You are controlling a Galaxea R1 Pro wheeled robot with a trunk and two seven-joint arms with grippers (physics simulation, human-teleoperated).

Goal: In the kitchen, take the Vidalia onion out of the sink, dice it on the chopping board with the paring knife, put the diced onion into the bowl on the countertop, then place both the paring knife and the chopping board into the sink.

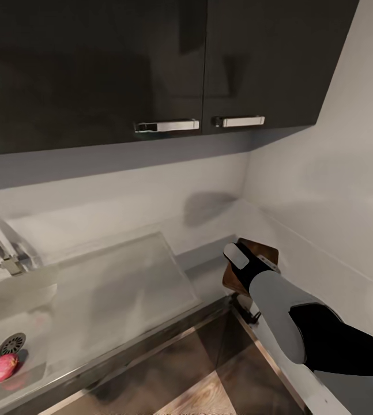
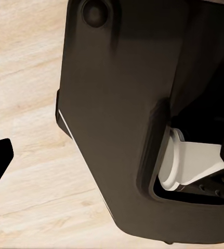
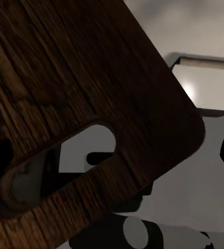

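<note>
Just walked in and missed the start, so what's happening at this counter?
The robot's right tool is at the dark wooden chopping board in the counter's far corner; the board fills the right wrist view, tilted, but the fingers are wide open, so it doesn't look gripped, though that isn't certain. A reddish onion sits in the sink beside the drain.

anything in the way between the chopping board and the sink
Nothing visible blocks it. The chopping board is at the right tool by the corner; the bare steel drainboard lies between it and the sink, where the onion sits.
</note>
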